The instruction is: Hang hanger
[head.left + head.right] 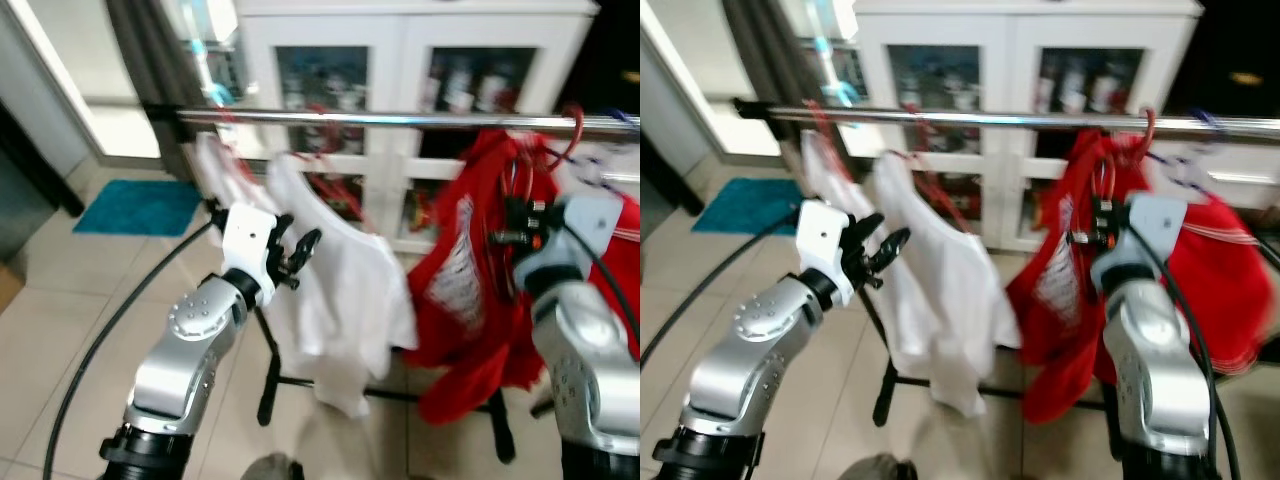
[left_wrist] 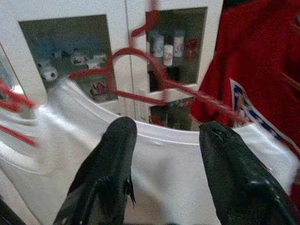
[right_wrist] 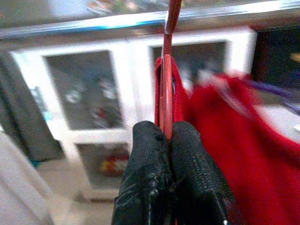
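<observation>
A silver clothes rail (image 1: 400,120) crosses the scene at chest height. A red hanger (image 3: 165,89) carrying a red shirt (image 1: 470,290) has its hook (image 1: 572,128) over the rail on the right. My right gripper (image 3: 168,133) is shut on the hanger's neck just below the rail. A white shirt (image 1: 340,280) hangs on another red hanger (image 2: 140,70) near the middle. My left gripper (image 1: 300,255) is open in front of the white shirt's collar, its fingers (image 2: 117,154) apart with nothing between them.
A white glass-door cabinet (image 1: 400,60) stands behind the rail. The rack's black foot (image 1: 270,385) rests on the tiled floor. A teal mat (image 1: 140,205) lies at the far left by a dark curtain (image 1: 150,60). More red hangers (image 2: 18,101) hang left of the white shirt.
</observation>
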Controlling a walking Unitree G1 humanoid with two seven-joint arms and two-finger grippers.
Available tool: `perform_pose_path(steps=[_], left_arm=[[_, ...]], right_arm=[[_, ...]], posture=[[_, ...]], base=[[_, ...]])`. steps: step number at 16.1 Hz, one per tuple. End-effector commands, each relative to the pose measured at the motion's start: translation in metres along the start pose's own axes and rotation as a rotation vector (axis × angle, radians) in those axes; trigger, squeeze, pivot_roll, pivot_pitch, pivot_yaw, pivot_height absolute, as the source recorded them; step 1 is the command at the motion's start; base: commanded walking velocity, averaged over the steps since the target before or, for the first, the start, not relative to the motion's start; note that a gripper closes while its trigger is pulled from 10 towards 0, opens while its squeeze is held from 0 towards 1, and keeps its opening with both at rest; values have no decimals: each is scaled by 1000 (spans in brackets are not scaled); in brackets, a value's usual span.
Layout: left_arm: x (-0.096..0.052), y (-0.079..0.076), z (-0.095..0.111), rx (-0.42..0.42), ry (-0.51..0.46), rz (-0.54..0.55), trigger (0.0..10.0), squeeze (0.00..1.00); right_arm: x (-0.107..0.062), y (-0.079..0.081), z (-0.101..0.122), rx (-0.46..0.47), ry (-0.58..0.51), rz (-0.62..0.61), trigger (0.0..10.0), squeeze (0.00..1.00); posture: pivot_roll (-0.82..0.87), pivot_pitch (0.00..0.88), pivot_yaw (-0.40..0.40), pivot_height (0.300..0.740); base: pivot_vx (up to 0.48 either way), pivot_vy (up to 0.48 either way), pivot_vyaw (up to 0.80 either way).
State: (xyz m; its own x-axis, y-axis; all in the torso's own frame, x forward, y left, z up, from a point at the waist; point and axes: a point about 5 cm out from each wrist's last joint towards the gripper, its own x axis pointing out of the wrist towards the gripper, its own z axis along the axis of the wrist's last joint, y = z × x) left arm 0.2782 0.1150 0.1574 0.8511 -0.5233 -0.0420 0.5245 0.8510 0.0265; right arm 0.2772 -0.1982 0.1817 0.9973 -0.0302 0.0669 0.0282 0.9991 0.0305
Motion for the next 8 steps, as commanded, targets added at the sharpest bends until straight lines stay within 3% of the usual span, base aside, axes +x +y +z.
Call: perform_pose_path(steps=[1,6,8], left_arm=[[-1,-1,9,-9,-18,-61,10000,0],[3,-1,26,78,-33,-141,10000,0],[-1,-9,23,115,25,-283,10000,0]], right_arm=[[5,4,13,-1,-40,45,10000,0],[35,7,14,-22,19,30,10000,0],[49,9,12,-49,67,31,10000,0]], posture=[[19,87,58,740],[20,71,62,740],[24,67,60,740]], base=[[0,0,0],[0,0,0],[0,0,0]])
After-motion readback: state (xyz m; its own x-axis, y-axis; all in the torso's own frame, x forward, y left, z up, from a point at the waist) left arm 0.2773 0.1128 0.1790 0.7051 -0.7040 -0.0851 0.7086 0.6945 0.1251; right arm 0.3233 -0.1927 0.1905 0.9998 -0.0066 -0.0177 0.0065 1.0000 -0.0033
